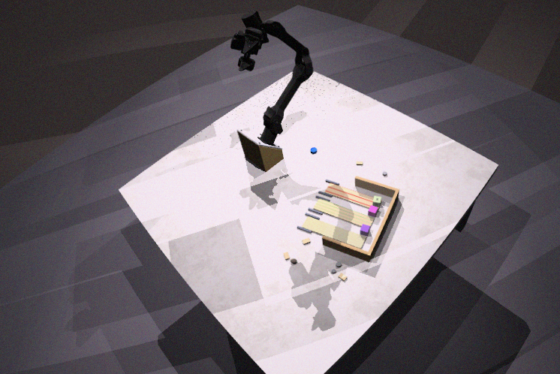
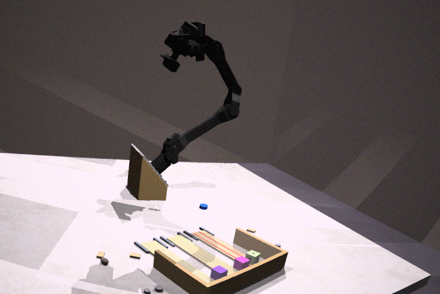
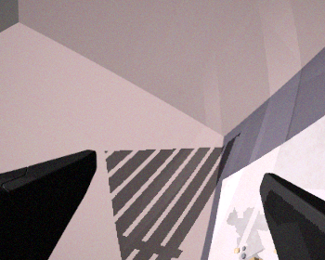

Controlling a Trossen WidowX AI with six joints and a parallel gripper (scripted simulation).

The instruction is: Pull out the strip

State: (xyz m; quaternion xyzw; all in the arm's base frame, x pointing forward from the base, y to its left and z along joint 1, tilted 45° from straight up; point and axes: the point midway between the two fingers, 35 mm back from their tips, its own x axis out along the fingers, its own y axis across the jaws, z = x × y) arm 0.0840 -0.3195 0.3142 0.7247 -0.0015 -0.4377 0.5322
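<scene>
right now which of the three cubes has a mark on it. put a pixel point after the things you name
The green cube (image 1: 377,200) (image 2: 253,257), the one farthest from the purple cube (image 1: 365,229) (image 2: 219,272): a dark mark shows on its top, while the purple and magenta (image 1: 373,210) (image 2: 241,263) cubes look plain.

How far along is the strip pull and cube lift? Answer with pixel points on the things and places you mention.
Nothing looks done: the green marked cube (image 1: 377,200) (image 2: 252,256) sits low inside the wooden frame (image 1: 384,224) (image 2: 248,271), and the strips (image 1: 338,212) (image 2: 184,244) lie side by side, running into it. In hand: nothing; the tool (image 3: 178,171) is open, high above the table (image 1: 217,265) (image 2: 319,248). Left: pull the strip under that cube, then grasp and raise it.
</scene>
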